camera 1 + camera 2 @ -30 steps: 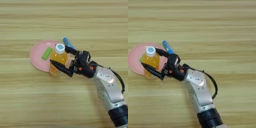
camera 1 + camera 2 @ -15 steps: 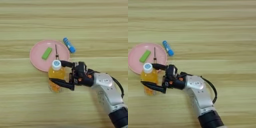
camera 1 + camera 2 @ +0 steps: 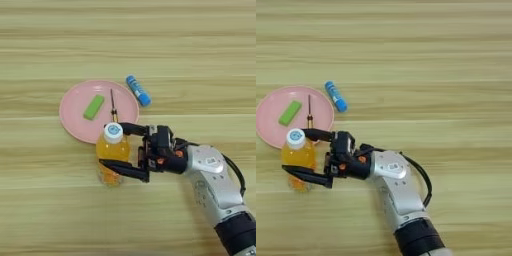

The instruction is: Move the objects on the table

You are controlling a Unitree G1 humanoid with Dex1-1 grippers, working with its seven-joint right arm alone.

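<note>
The orange-drink bottle [image 3: 112, 155] stands upright between the two spread black fingers [image 3: 124, 169] (just off the pink plate's [image 3: 77, 107] near rim), still gripped

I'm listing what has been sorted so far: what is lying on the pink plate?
On the pink plate lie a green block and a thin screwdriver. The orange-drink bottle hides the plate's near rim and the screwdriver's handle end.

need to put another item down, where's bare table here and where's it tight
Bare wood lies across the whole far strip of the table, beyond the pink plate and the blue tube, and to the right of the tube. It is crowded at the plate's near edge, where the right gripper straddles the orange bottle, and on the plate, which holds the green block and the screwdriver.
</note>
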